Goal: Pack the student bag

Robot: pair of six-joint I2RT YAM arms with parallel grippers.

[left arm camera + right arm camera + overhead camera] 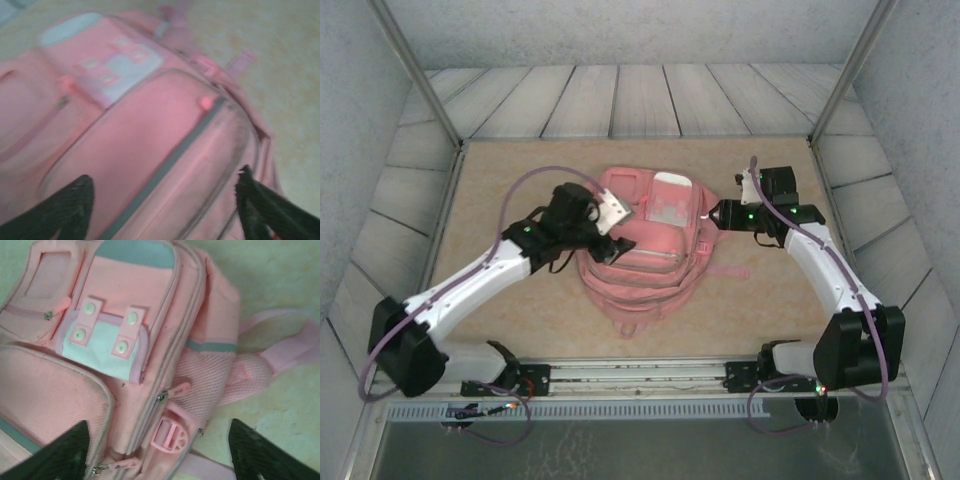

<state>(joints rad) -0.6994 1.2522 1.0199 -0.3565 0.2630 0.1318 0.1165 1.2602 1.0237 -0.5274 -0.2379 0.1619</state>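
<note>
two pincers sit at the student bag [645, 262], one on each side. the bag lies flat in the middle of the tan surface [490, 190] with its front pockets facing up and its pale patch [672, 193] at the far end. one pink strap [725, 272] trails out on the surface to the right.

the left pincer [610, 228] is over the left part of the bag. in the left wrist view, which is blurred, its two dark fingers [65, 210] stand wide apart at the bottom corners. the pink front pocket [150, 150] and a grey strip [170, 160] lie between and beyond them, and nothing is gripped.

the right pincer [713, 215] is just beside the bag's right edge. the right wrist view has its fingers [62, 455] spread wide as well, and they hold nothing. between and above them are a pink buckle [169, 435], a zip pull [176, 390], the mesh side pocket [205, 375] and the pale flap with four round studs [105, 347]. whether either pincer touches the fabric cannot be told.
</note>
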